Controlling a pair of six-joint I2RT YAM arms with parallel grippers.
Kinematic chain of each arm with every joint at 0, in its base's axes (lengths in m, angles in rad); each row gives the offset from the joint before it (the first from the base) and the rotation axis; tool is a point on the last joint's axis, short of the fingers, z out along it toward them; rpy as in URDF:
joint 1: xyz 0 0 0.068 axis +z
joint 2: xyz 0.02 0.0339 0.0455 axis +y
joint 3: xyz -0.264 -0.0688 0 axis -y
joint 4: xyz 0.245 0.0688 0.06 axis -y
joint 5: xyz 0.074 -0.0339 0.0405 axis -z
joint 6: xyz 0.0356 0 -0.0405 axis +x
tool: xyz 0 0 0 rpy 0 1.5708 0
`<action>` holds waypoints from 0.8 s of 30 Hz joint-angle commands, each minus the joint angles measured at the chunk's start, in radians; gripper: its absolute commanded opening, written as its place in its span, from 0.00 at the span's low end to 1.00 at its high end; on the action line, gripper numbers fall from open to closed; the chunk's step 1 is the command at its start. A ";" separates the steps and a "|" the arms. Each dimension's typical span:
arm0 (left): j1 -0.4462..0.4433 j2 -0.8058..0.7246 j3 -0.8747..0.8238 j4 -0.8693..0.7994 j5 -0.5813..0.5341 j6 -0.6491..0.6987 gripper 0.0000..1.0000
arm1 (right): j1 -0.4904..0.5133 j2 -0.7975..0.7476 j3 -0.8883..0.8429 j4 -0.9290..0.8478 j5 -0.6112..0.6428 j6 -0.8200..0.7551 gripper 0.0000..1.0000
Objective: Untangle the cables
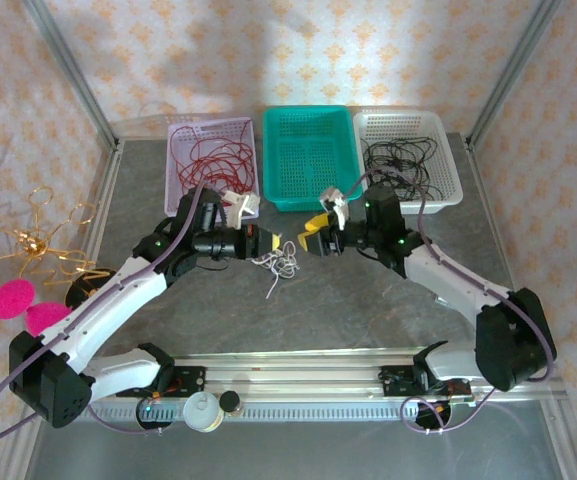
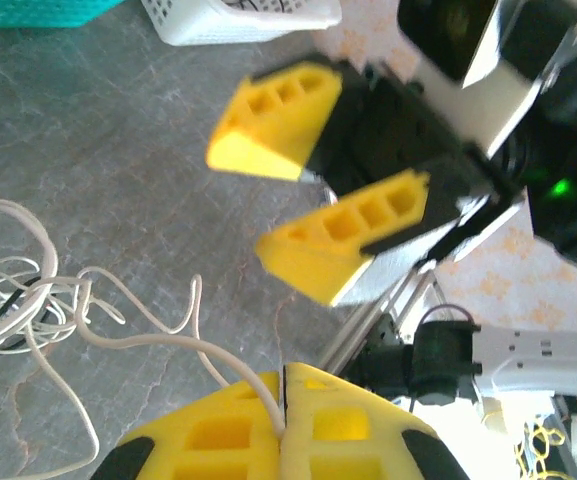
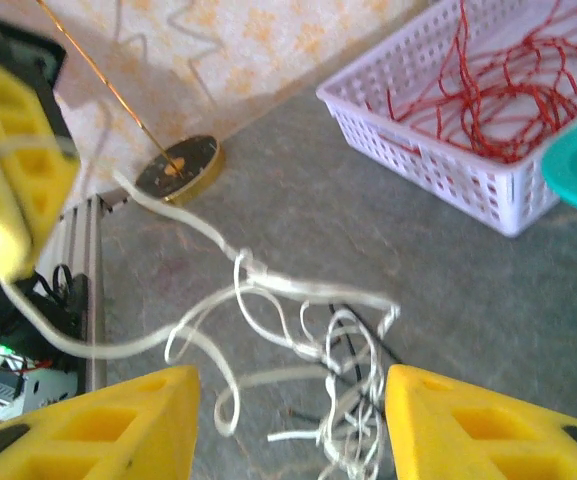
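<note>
A clump of cream-white cables (image 1: 282,262) with a thin black strand lies on the grey table between the two grippers. My left gripper (image 1: 274,243) is shut on one white strand (image 2: 218,362), which runs out from between its yellow fingertips (image 2: 284,378) toward the clump (image 2: 23,300). Facing it, my right gripper (image 1: 315,235) stands open just right of the clump, with nothing between its fingers (image 2: 278,120). In the right wrist view the tangle (image 3: 343,345) lies on the table ahead of the open right gripper (image 3: 293,405). Red cables (image 1: 211,160) fill the lilac basket and black cables (image 1: 400,160) the white one.
Three baskets line the table's back: lilac (image 1: 182,128), teal (image 1: 311,160) with nothing in it, and white (image 1: 446,130). A gold wire ornament (image 1: 33,240) and pink discs (image 1: 13,298) sit off the left edge. Its round base (image 3: 178,168) stands beyond the clump.
</note>
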State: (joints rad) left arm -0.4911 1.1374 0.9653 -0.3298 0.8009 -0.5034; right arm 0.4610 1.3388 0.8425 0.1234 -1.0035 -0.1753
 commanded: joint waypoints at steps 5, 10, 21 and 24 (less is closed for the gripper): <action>-0.010 0.002 0.006 -0.059 0.081 0.099 0.00 | -0.011 0.102 0.098 -0.009 -0.157 -0.042 0.50; -0.010 -0.002 0.006 -0.031 0.080 0.096 0.00 | 0.042 0.194 0.174 -0.165 -0.137 -0.238 0.50; -0.009 0.004 0.019 -0.028 0.092 0.079 0.00 | 0.121 0.350 0.134 0.397 -0.070 0.080 0.53; -0.010 0.002 0.030 -0.019 0.091 0.063 0.00 | 0.158 0.395 0.135 0.459 0.079 0.111 0.55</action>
State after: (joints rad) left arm -0.4911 1.1397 0.9657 -0.3645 0.8646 -0.4366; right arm 0.5854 1.7042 0.9859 0.3882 -1.0542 -0.1555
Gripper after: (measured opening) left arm 0.041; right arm 0.545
